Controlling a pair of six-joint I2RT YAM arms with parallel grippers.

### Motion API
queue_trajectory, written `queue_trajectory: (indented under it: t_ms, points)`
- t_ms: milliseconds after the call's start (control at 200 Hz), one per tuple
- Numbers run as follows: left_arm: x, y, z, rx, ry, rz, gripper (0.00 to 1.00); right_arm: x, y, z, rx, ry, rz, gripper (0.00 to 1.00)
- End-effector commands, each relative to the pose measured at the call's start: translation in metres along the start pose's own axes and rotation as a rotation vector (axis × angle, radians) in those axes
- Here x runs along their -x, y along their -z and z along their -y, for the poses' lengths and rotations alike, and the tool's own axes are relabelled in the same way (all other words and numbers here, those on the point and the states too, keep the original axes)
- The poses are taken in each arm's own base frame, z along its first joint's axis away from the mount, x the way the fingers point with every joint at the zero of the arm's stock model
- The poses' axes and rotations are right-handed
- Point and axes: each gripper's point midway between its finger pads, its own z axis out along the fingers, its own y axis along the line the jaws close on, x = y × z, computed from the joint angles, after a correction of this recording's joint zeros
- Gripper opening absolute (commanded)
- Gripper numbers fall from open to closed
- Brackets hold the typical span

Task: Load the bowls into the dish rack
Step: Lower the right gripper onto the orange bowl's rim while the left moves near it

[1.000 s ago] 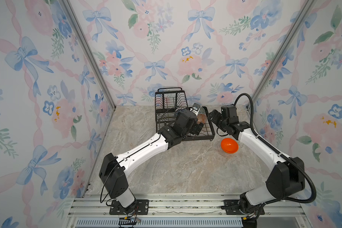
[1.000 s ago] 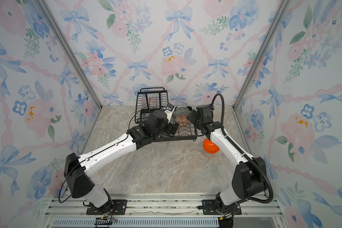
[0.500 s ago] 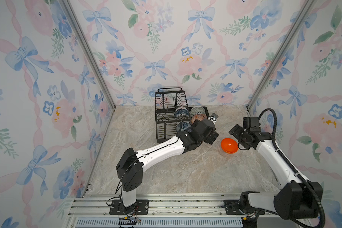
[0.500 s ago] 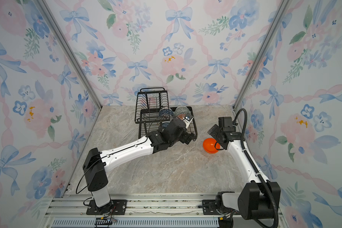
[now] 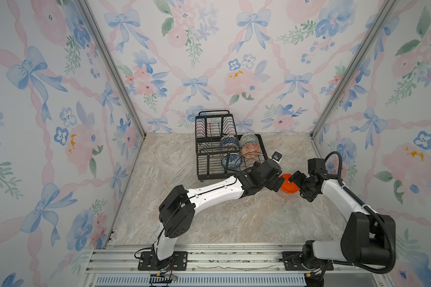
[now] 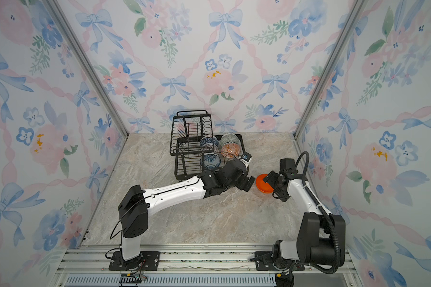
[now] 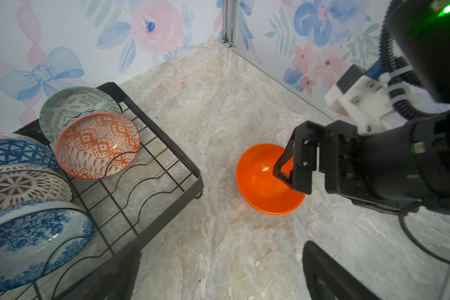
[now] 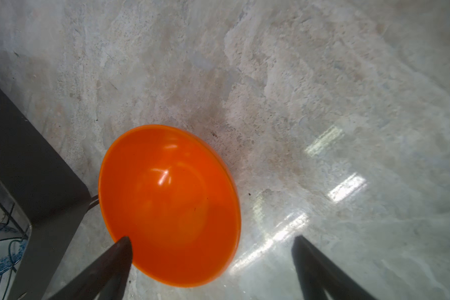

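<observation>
In both top views the dish rack (image 5: 208, 166) stands on the table (image 5: 234, 218) at centre frame, near the back wall. 5 bowls sit in the rack's right half. The back-left bowl (image 5: 229, 142) lies beside the back-right bowl (image 5: 247, 138). The front-right bowl (image 5: 251, 150) lies directly before the back-right bowl, touching it. The front-left bowl (image 5: 231, 161) lies before the back-left bowl. The 6th bowl (image 5: 288, 187) rests on the table, lower right of the rack, apart from it, between the left gripper (image 5: 277, 185) and the right gripper (image 5: 298, 183).
</observation>
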Motion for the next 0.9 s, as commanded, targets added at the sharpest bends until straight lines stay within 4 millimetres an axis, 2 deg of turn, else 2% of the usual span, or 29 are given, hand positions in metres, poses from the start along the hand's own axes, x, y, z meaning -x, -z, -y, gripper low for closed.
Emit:
queue_trajectory:
  t_ms: [0,160,285,355,665,805,895]
  points:
    - [-0.017,-0.003,0.019,-0.049,0.038,-0.04,0.98,-0.001,-0.01,0.001,0.011,-0.004,-0.026,0.98]
    - [-0.017,0.001,0.024,-0.062,0.045,-0.04,0.98,0.0,-0.019,0.007,0.003,-0.01,-0.03,0.86]
    - [-0.019,0.001,0.022,-0.054,0.054,-0.046,0.98,0.003,-0.026,0.016,-0.016,-0.023,-0.031,0.68]
    - [-0.019,0.002,0.022,-0.053,0.064,-0.047,0.98,0.005,-0.03,0.018,-0.018,-0.029,-0.034,0.64]
    - [-0.019,0.008,0.018,-0.034,0.084,-0.04,0.98,0.015,-0.042,0.015,-0.025,0.009,-0.043,0.44]
    - [-0.02,0.008,0.016,-0.027,0.098,-0.041,0.98,0.02,-0.042,0.014,-0.021,0.007,-0.035,0.31]
    - [-0.02,0.007,0.018,-0.031,0.106,-0.046,0.98,0.021,-0.044,0.013,-0.013,0.001,-0.038,0.2]
